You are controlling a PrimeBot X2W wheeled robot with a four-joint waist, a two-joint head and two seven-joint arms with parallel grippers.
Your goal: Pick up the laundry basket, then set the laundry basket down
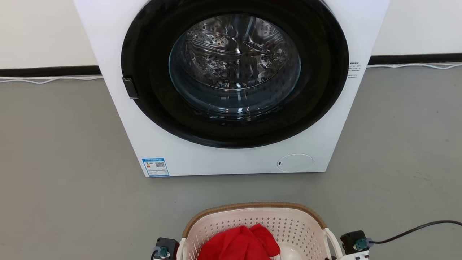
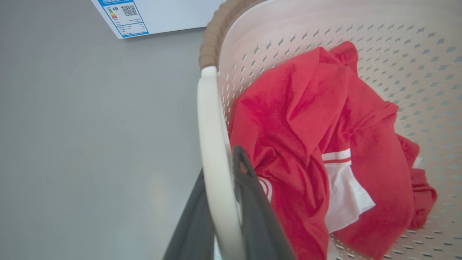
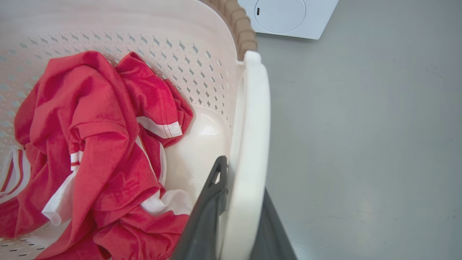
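Here the laundry basket (image 1: 252,207) sits at the bottom middle of the head view, straight in front of the washing machine (image 1: 231,160) and well apart from it, with grey floor (image 1: 72,162) between them. Whether the basket rests on the floor or hangs just above it, I cannot tell.

The left hand (image 2: 221,173) pinches the white loop handle (image 2: 213,137) on the basket's left side. One dark finger lies inside the loop against the basket wall and the other outside, with the handle pressed between them. The right hand (image 3: 242,180) grips the opposite handle (image 3: 252,119) in the same way, one finger on each side of the loop.

A crumpled red shirt (image 3: 90,119) with white trim lies inside the basket, heaped toward the left side and leaving a bare patch of cream bottom near the right handle. The washing machine's round door is closed. A blue sticker (image 1: 155,167) sits on its lower left corner. A black cable (image 1: 415,229) trails across the floor from the right wrist.
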